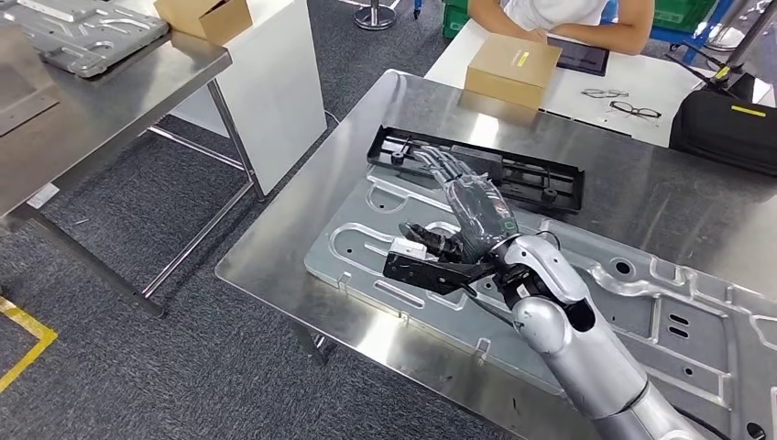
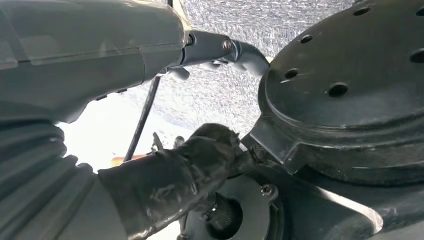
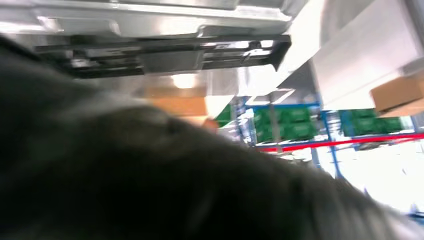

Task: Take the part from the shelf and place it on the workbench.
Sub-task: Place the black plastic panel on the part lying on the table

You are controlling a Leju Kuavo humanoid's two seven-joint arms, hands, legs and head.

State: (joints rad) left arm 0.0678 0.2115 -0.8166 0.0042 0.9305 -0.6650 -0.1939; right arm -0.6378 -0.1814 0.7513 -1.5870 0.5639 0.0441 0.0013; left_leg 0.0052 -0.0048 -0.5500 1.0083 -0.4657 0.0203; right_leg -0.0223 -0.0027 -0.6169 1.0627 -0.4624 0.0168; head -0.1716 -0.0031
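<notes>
Silver right arm (image 1: 586, 353), smooth rounded shells, dark round opening at the wrist joint. Black bracket at the wrist's left side. Right hand (image 1: 467, 206): dark fingers, glossy dark cover over the back. Left hand (image 2: 165, 177): grey ribbed cover, grey fingers, dark wrapped thumb.

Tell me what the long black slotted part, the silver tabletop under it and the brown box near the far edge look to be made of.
The long black slotted part looks like moulded plastic: matte, with thin ribs and openings. The silver tabletop seems to be brushed stainless steel, given its dull reflections and fine grain. The brown box looks like plain cardboard with a small yellow label.
</notes>
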